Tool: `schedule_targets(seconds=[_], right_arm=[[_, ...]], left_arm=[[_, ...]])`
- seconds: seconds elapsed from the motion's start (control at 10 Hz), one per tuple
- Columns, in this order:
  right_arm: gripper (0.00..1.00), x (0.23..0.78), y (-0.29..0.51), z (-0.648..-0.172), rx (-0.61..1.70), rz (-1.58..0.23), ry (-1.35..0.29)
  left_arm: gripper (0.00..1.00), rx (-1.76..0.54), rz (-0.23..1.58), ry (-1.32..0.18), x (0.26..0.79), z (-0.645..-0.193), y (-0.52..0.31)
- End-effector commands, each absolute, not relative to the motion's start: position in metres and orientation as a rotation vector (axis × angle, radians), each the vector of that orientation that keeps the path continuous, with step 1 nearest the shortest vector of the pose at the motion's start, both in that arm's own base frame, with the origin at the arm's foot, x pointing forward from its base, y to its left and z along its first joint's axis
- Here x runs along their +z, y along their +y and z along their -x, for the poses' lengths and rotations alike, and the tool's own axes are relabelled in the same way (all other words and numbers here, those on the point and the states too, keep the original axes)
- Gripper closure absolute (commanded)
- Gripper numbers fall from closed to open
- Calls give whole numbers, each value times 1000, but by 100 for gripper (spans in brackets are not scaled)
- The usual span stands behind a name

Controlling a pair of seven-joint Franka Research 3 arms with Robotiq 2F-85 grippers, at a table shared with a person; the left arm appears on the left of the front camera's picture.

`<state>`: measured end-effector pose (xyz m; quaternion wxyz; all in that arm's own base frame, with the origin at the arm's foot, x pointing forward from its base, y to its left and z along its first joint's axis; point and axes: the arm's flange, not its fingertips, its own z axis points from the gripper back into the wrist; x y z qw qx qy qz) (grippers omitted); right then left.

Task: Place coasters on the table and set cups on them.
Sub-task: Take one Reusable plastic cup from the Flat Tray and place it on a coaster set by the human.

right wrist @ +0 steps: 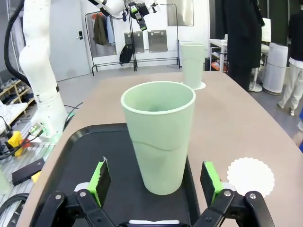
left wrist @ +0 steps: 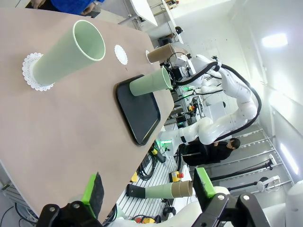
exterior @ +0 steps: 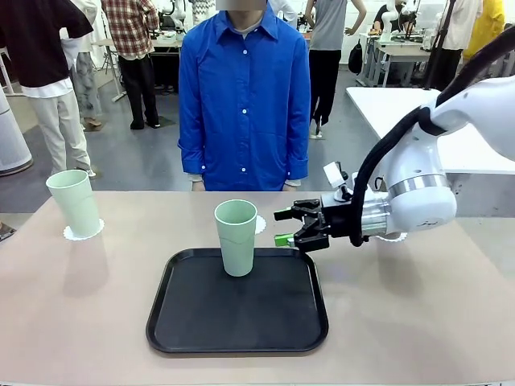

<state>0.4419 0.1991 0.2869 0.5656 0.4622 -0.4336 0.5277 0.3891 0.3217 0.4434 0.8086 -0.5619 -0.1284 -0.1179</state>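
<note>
R gripper (exterior: pixel 291 227) released, at 3 o'clock of mint cup (exterior: pixel 236 237) on tray (exterior: pixel 237 322); L gripper (left wrist: pixel 147 189) released over table (left wrist: pixel 71 123).

A robotics lab, busy with people

I work at a beige tabletop (exterior: pixel 80 305) in an open hall: white robot arms (left wrist: pixel 236 94) on stands, cables on the floor, other white tables (exterior: pixel 402 104) behind, people (exterior: pixel 129 48) standing about, and a coat rack (right wrist: pixel 102 28) by grey walls.
</note>
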Motion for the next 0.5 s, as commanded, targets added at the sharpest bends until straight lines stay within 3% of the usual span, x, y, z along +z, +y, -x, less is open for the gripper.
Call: schedule_targets(seconds=[0.0, 0.4], right_arm=[[0, 270, 217, -448, 1241, -1082, -1041], [0, 256, 228, -452, 1220, -1144, -983]], left_arm=[[0, -248, 1197, -274, 445, -388, 322], [0, -248, 1197, -274, 445, -388, 322]])
